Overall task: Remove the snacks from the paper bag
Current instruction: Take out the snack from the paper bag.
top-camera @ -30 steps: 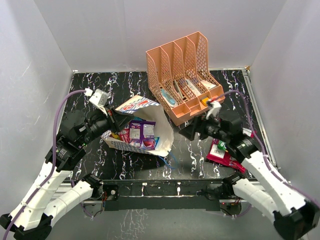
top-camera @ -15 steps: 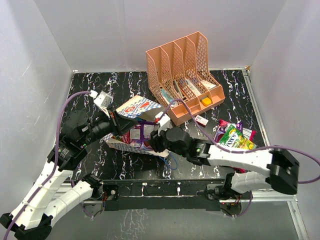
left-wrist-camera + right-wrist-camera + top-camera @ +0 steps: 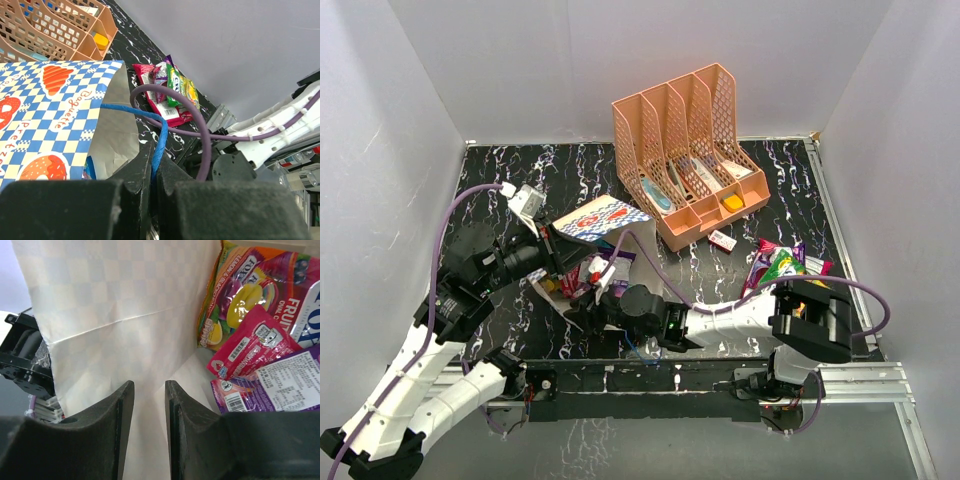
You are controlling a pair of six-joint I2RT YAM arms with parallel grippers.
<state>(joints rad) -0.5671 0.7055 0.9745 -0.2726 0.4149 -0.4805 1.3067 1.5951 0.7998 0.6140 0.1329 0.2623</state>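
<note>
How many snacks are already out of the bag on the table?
2 clearly: a magenta packet at the right of the table and a green-yellow packet lying partly on it. A purple edge there may be a third.

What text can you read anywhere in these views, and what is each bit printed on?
"Baguette": paper bag, on its checked side.
"Pretz", cut off by the frame: same bag.
"LEMON &" and "FOX": yellow-purple packet inside the bag.
"FRUIT": purple area right of it, perhaps the same packet.
Labels on the pink packets: too small to read.
Green packet outside the bag: print blurred.
</note>
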